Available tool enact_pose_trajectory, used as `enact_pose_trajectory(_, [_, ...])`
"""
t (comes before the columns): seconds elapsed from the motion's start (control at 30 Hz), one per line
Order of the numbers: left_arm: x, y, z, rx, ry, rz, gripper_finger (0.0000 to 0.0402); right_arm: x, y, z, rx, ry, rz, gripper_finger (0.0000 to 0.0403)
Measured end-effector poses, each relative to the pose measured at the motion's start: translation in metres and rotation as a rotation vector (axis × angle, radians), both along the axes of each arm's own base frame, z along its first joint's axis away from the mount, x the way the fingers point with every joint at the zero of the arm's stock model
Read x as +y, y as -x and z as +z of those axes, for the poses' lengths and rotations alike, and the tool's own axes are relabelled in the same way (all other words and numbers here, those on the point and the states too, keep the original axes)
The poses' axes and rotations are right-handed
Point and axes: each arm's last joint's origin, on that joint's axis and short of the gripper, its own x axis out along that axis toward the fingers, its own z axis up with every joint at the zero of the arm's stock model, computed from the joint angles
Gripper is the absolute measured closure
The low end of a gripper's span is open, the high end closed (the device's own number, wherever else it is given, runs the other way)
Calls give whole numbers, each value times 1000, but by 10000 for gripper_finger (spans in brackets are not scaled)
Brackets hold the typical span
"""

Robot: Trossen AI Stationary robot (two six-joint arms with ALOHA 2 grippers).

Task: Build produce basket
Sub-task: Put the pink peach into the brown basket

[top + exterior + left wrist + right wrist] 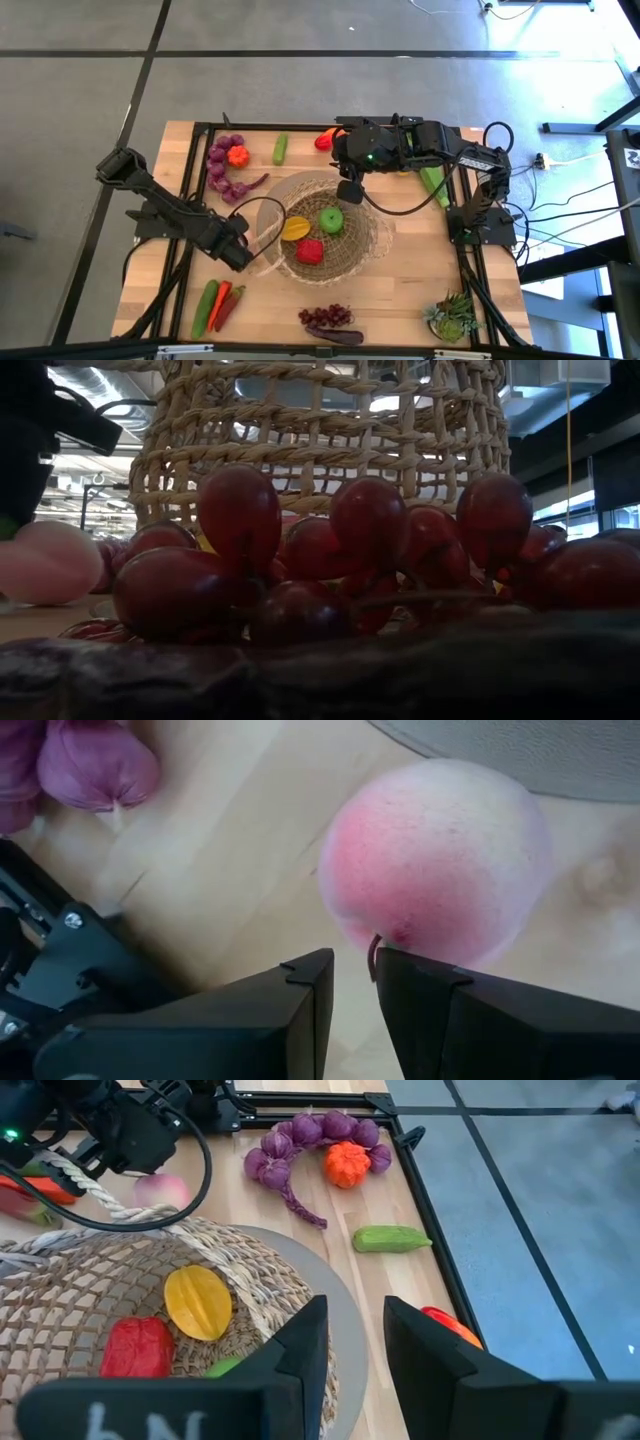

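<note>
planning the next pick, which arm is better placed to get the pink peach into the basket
Left. The left gripper is already right at the pink peach, fingers nearly shut at its stem, beside the basket. The right gripper hangs over the basket's far rim, holding nothing.

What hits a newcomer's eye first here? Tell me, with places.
The woven basket at the table's middle, holding red, yellow and green produce. The left gripper beside the basket's left edge, its fingers closing at the stem of a pink peach. The right gripper hovers over the basket's far rim.

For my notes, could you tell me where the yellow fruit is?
In the high view, the yellow fruit lies inside the basket, left of the green apple and above the red pepper.
</note>
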Motion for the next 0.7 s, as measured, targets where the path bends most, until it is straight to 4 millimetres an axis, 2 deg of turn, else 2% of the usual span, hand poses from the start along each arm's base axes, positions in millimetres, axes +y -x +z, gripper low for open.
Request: enact_pose_trajectory(0.7, [0,-12,0,-76,82,34,333,0,0,0,1,0,2,305])
